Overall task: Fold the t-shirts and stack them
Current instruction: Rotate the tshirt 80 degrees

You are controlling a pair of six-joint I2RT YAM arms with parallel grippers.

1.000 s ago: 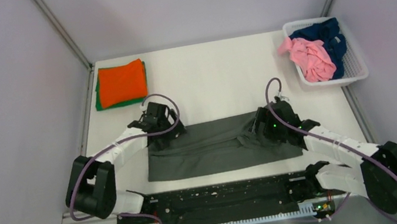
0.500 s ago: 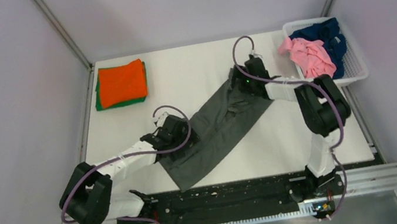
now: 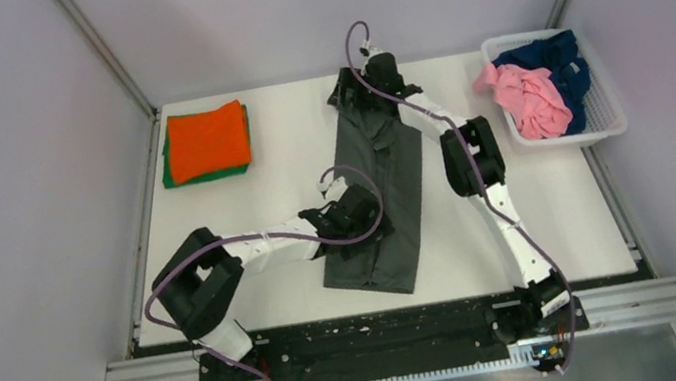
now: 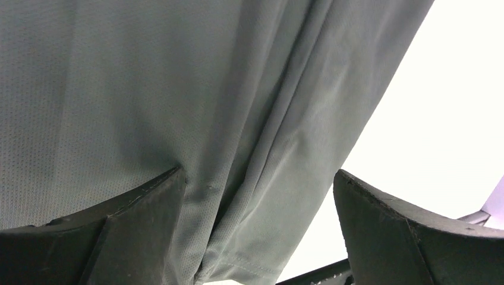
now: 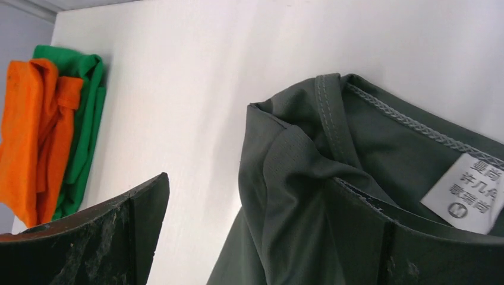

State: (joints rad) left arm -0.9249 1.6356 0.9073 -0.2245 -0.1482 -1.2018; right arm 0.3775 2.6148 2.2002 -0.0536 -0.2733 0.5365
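The dark grey t-shirt, folded into a long strip, lies on the table from the far middle toward the near edge. My right gripper is open over its collar end; the right wrist view shows the collar and white neck label between and beside the spread jaws. My left gripper is open at the strip's left side near its lower part, jaws spread over the cloth. The folded orange t-shirt lies on the green one at the far left.
A white lattice basket at the far right holds a crumpled pink t-shirt and a navy one. The black rail runs along the near edge. Grey walls close in on both sides.
The grey shirt has swung from lying crosswise to lying lengthwise. The right arm carried its collar end to the far middle; the left gripper moved right with the lower end.
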